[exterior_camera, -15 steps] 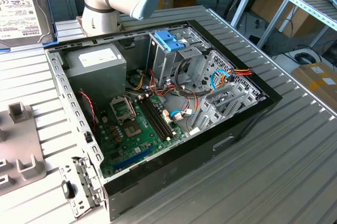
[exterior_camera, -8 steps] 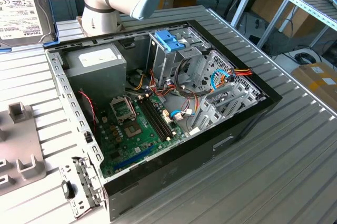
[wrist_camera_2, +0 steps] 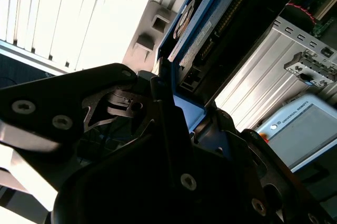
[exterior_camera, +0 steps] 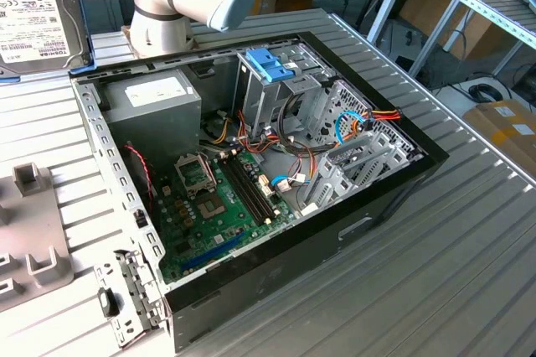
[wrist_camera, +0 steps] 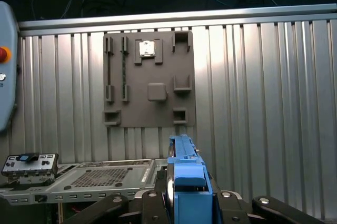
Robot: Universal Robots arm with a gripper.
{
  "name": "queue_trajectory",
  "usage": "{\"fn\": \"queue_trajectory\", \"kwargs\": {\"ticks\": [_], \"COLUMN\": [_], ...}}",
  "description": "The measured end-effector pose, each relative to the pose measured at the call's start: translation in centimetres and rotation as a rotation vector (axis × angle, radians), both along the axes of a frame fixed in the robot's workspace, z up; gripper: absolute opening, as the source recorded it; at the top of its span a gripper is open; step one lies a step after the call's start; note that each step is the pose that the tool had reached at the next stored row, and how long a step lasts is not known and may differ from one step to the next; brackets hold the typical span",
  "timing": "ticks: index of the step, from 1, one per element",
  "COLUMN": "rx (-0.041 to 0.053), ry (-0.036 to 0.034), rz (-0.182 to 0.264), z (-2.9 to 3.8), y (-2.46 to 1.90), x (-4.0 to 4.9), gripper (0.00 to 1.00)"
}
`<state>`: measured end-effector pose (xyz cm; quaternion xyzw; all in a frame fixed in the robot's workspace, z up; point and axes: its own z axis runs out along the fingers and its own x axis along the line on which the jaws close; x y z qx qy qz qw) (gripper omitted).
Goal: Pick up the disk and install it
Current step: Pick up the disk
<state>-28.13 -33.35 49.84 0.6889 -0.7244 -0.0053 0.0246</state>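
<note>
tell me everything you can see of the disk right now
The disk is a flat grey-metal drive with a large white label printed in black, edged by a blue plastic carrier frame. It stands upright at the exterior view's far left, label towards that camera. In the first wrist view it is seen edge-on, its blue frame gripped by the gripper.

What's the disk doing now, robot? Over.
Gripper shut on the disk. Disk aloft, outside the computer case. Loose cables beside the drive cage.
</note>
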Motion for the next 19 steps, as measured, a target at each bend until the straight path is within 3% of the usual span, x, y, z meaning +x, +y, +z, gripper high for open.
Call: {"fn": "queue_trajectory", "kwargs": {"ticks": [19], "rx": [-0.0020], "ry": [0.0001], "rz": [0.000], "z": [-0.01], "y": [-0.01], "x": [0.45], "gripper": [0.37]}}
